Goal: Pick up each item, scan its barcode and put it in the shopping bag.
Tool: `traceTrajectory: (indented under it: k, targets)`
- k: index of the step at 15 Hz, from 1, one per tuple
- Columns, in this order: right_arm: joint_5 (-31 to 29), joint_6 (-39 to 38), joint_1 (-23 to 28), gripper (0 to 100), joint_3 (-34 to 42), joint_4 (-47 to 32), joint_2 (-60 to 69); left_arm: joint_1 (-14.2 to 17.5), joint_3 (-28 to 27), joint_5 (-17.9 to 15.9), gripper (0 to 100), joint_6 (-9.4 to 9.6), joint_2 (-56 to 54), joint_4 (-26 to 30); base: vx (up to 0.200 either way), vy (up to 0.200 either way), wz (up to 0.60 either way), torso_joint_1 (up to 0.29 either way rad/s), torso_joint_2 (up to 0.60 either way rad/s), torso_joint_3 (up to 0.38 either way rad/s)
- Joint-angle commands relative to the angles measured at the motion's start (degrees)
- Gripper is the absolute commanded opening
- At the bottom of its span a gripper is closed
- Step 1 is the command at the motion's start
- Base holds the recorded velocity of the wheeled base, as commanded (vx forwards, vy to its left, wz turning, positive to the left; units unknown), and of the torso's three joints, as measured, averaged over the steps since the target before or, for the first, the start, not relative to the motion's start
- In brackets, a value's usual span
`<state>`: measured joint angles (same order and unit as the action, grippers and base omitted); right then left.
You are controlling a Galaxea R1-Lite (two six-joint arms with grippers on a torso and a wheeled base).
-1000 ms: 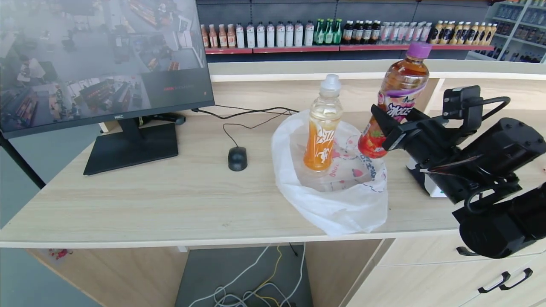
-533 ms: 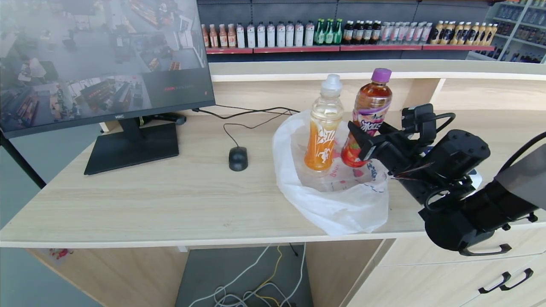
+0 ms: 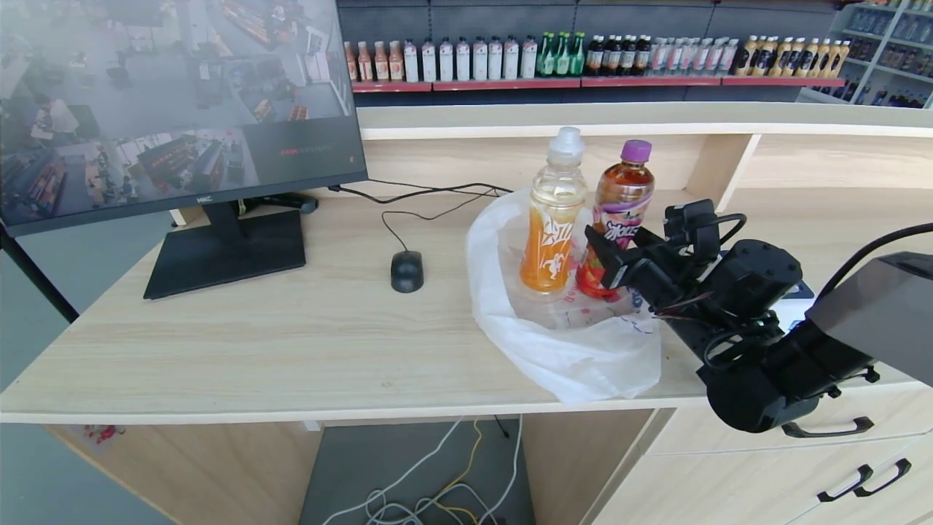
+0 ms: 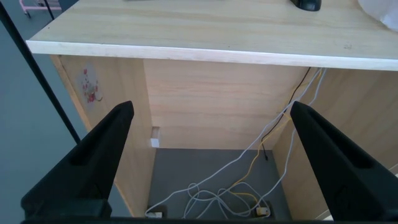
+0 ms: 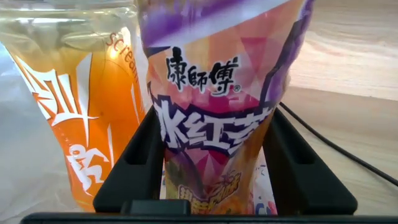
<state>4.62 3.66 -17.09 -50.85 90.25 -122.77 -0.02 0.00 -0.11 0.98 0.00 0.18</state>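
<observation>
head view showed you the right claw (image 3: 609, 264) clenched around the lower body of the purple-capped tea bottle (image 3: 618, 208). the right wrist view showed one finger on each side of its label. the bottle stood close to upright in the mouth of the white shopping bag (image 3: 576, 350). it was just beside the orange drink bottle (image 3: 552, 219) that stood in the bag, and the two looked nearly touching. the bag sat open on the worktop (image 3: 291, 343), near the front edge, with its rim crumpled low around both bottles.

by my reading you were in the bagging step for this bottle, close to its end. i could not tell whether its base rested on the bag's floor. the next move called for settling the bottle until it bore its own weight. after that, you would release the claw and draw it back from the bag without nudging the orange bottle or dragging the thin plastic along.

the left claw (image 4: 208, 162) hung released, fingers spread wide, low in front of the worktop's edge and well apart from the bag.

the count was two bottles at the bag, one held and one standing free; one shopping bag; and two claws. one monitor (image 3: 168, 109) and one mouse (image 3: 406, 271) sat on the worktop to the left of the bag.
</observation>
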Motion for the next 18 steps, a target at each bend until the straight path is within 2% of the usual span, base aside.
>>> traceTrajectory:
  k: [1, 8, 9, 14, 18]
  targets:
    - [0.0, -0.1, 0.0, 0, 0.5, -0.2, -1.1, 0.0, 0.0, -0.1, 100, -0.01, 0.0, 0.0, 0.000, 0.000, 0.00, 0.000, 0.00, 0.000]
    - [0.0, -0.2, 0.1, 0, 1.3, -0.2, -1.2, 0.0, 0.0, -0.1, 100, -0.01, 0.0, 0.0, 0.000, 0.000, 0.00, 0.000, 0.00, 0.000]
    - [0.0, -0.2, 0.1, 100, 1.4, -0.2, -1.1, 0.0, 0.0, 0.0, 100, -0.01, 0.0, 0.0, 0.000, 0.000, 0.00, 0.000, 0.00, 0.000]
    - [0.0, -0.2, 0.2, 100, 3.2, -0.2, 1.3, 0.0, 0.0, 0.0, 100, -0.27, 0.0, 0.0, 0.000, 0.000, 0.00, 0.000, 0.00, 0.000]
    - [0.0, -0.2, 0.4, 100, 9.7, -0.2, 7.0, -0.1, 0.0, -0.1, 100, -0.01, 0.0, 0.0, 0.000, 0.000, 0.00, 0.000, 0.00, 0.000]
